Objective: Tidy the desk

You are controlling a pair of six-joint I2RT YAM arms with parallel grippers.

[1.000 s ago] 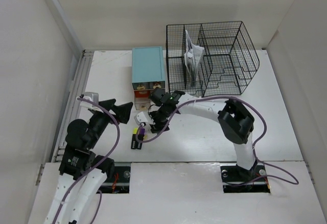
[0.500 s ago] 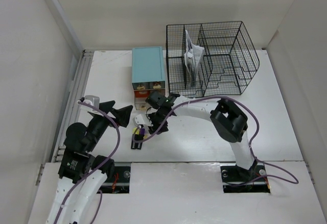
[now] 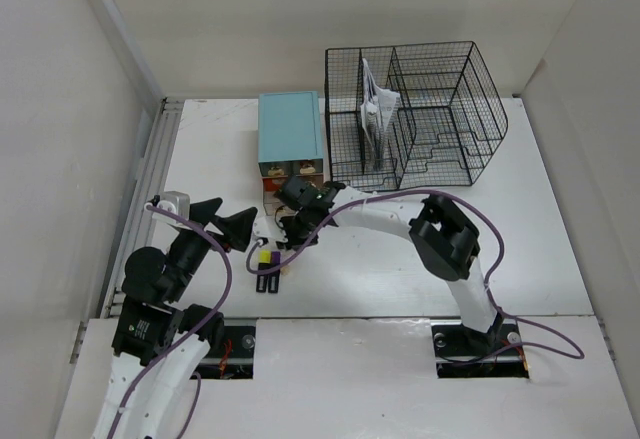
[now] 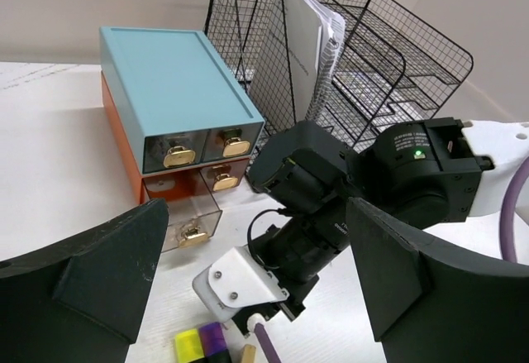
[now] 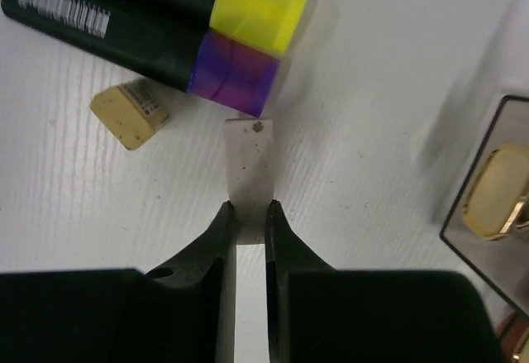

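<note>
The white desk (image 3: pixel 400 269) holds two black highlighters (image 3: pixel 267 271) lying side by side, one yellow-capped (image 5: pixel 258 5) and one purple-capped (image 5: pixel 234 75). Beside them are a small beige eraser piece (image 5: pixel 131 115) and a whitish rectangular eraser block (image 5: pixel 248 160). My right gripper (image 5: pixel 248 207) is shut on the near end of that block, low over the desk in front of the drawer box (image 3: pixel 290 129). My left gripper (image 3: pixel 225 221) hangs open just left of it, holding nothing, with the right wrist (image 4: pixel 331 206) between its fingers (image 4: pixel 413 272) in the left wrist view.
The teal-topped drawer box (image 4: pixel 173 82) has its lowest clear drawer (image 4: pixel 186 214) pulled out, gold handle showing (image 5: pixel 496 189). A black wire mesh rack (image 3: pixel 415 114) with papers (image 4: pixel 310 45) stands right of it. A grey rail (image 3: pixel 150 189) runs along the desk's left edge.
My right gripper moved left and back toward the highlighters, then closed on the whitish eraser block. The left gripper drifted slightly forward, still open.
</note>
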